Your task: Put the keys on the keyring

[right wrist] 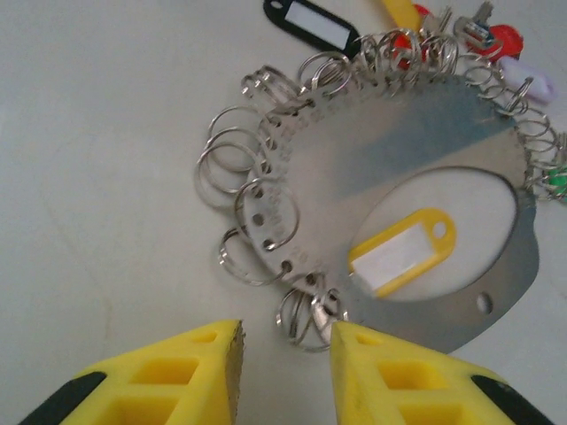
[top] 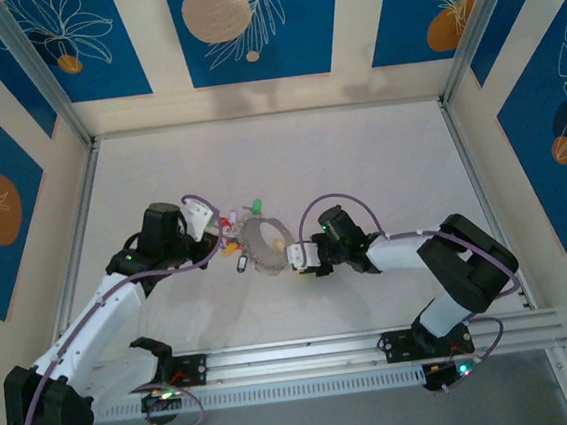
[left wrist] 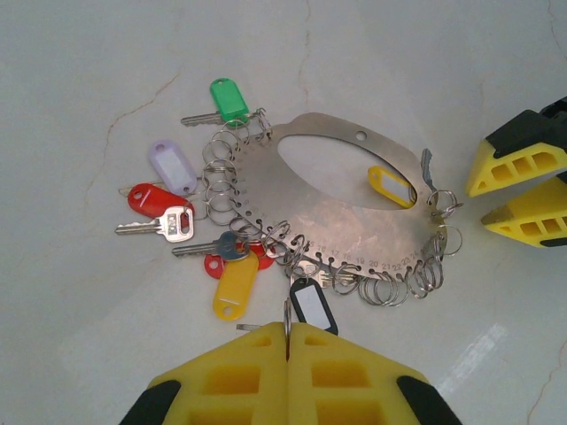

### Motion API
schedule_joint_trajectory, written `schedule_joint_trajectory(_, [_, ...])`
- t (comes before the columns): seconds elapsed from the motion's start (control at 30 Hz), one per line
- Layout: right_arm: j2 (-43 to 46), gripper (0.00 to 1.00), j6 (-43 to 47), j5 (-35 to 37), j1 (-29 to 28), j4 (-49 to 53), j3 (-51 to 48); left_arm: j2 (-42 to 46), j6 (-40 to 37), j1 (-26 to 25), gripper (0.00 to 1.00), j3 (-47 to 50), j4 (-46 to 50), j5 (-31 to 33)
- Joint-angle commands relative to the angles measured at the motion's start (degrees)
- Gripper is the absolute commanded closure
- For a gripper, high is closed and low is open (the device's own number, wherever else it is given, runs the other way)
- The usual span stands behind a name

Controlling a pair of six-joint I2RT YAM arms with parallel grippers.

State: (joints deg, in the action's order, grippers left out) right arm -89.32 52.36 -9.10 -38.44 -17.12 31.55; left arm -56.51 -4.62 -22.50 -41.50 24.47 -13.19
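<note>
The keyring (left wrist: 354, 221) is seen as a flat grey metal plate with a large oval opening and many small split rings along its toothed edge. It lies flat on the pale tabletop (left wrist: 89, 71), between the two grippers. It is judged to be stiff, thin and light, and likely to slide on the smooth surface. Since it lies flush, its edge would be hard to get under, so a hold is best sought on the bare rim by the oval opening, where there are no rings. The keys (left wrist: 164, 226) are clustered at its left, and their plastic tags are judged easier to pinch than the slim blades. The left gripper (left wrist: 288, 332) has its fingers pressed together, and a thin sliver of metal beside a black tag (left wrist: 310, 305) runs into their seam; whether it is truly pinched cannot be told. The right gripper (right wrist: 285, 354) has its fingers spread just short of the rings. It cannot be made out which keys are already threaded, whether the yellow tag (right wrist: 400, 250) inside the opening is attached, or what the stamped numbers read.
</note>
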Motion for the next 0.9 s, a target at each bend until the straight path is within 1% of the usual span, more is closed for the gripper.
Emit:
schedule_joint_trajectory(0.0, [-1.5, 0.68, 1.2, -1.6, 0.1, 0.2, 2.2, 0.3, -0.6, 0.2, 1.0, 0.4, -0.4, 0.3])
schedule_joint_trajectory(0.27, [-4.6, 0.7, 2.9, -0.7, -0.1, 8.0, 6.9, 0.2, -0.5, 0.1, 1.0, 0.4, -0.6, -0.2])
schedule_joint_trajectory(0.37, [-5.7, 0.73, 3.0, -0.3, -0.1, 10.3, 8.6, 0.3, -0.4, 0.1, 1.0, 0.4, -0.5, -0.2])
schedule_joint_trajectory(0.5, [-5.6, 0.72, 2.4, 0.0, -0.1, 11.2, 9.0, 0.5, -0.3, 0.2, 1.0, 0.4, -0.6, -0.3])
schedule_joint_trajectory(0.63, [-4.9, 0.72, 1.8, 0.1, -0.1, 15.2, 9.6, 0.4, -0.3, 0.1, 1.0, 0.4, -0.7, -0.4])
schedule_joint_trajectory(0.87, [-2.4, 0.72, 1.0, 0.1, 0.0, 14.4, 7.4, 0.5, -0.4, 0.2, 1.0, 0.4, -0.7, -0.5])
